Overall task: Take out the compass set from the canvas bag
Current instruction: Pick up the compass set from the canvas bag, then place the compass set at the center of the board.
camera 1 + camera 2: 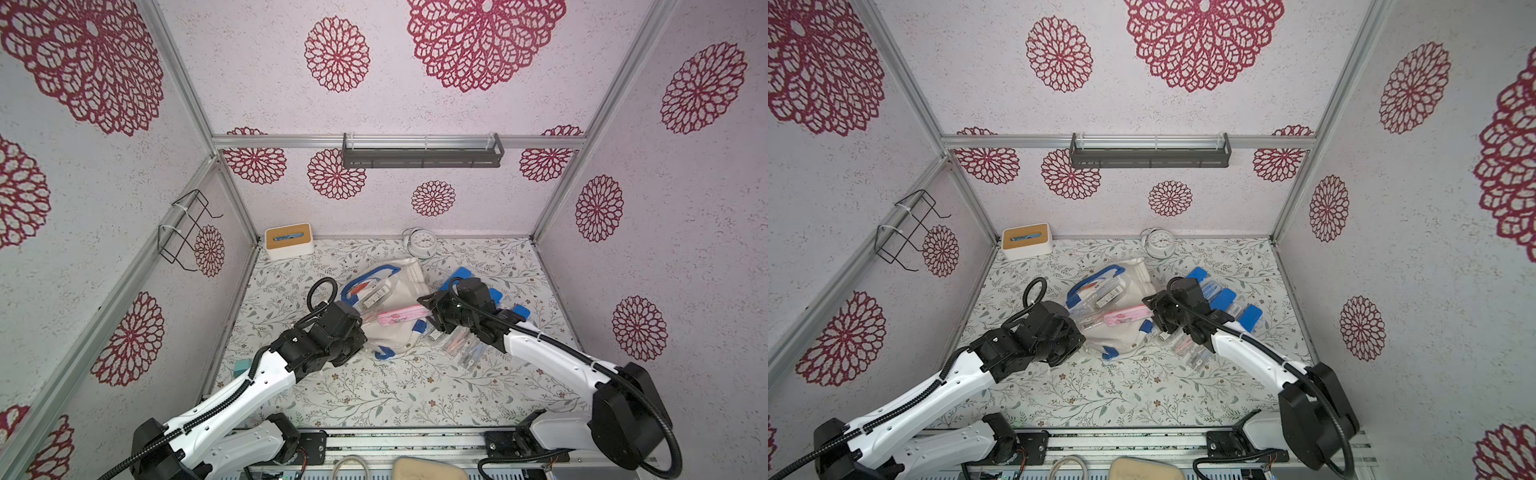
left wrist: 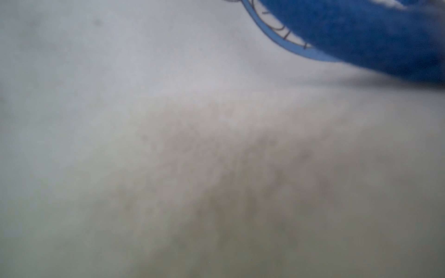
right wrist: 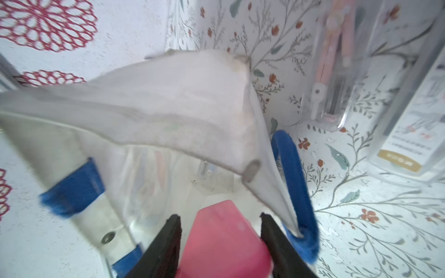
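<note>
The pink compass set [image 1: 399, 314] is held up in the air at the crumpled canvas bag [image 1: 395, 340] in the middle of the bench [image 1: 374, 395]. Its long axis runs side to side, with one end pointing toward the left arm. The right end effector [image 3: 220, 216], jaws half apart, clamps the other end, while the left end effector [image 1: 359, 332] is closed against the bag's cloth; whether it grips anything I cannot tell.

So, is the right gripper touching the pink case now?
Touching. The right wrist view shows the pink case filling the space between the two black fingers of the right gripper, pressed against both inner faces.
</note>
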Controlling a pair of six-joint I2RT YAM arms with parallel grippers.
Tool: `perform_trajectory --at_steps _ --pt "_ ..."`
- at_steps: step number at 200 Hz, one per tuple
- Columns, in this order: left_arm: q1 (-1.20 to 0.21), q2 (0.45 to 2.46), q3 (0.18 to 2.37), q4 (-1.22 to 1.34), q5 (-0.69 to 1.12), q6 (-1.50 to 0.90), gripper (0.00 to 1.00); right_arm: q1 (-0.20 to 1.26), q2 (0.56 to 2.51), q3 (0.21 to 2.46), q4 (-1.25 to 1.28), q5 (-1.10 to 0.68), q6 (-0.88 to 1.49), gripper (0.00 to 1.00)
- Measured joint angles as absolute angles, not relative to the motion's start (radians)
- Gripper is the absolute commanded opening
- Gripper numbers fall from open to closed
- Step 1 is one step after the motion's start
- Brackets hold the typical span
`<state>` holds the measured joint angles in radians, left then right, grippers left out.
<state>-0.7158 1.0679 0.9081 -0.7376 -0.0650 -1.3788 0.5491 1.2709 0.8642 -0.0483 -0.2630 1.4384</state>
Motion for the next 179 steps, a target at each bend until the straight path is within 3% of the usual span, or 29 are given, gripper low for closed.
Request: perform_trajectory --at_steps 45,90,139,179 --pt "-0.618 1.067 0.923 -0.731 -0.033 -1.34 0.0 0.324 1.089 0.863 -0.185 -0.343 1.337 0.34" --pt "-0.531 1.03 0.929 -0.759 -0.026 -1.309 0.0 0.098 1.087 0.83 -0.245 -0.44 1.272 0.34" --pt "-0.519 1.023 0.943 -0.791 -0.011 -1.274 0.0 0.022 1.416 0.994 -0.252 -0.476 1.165 0.34" --pt "-0.518 1.045 0.955 -0.791 0.01 -1.247 0.0 0.017 1.732 1.295 -0.278 -0.512 1.09 0.34"
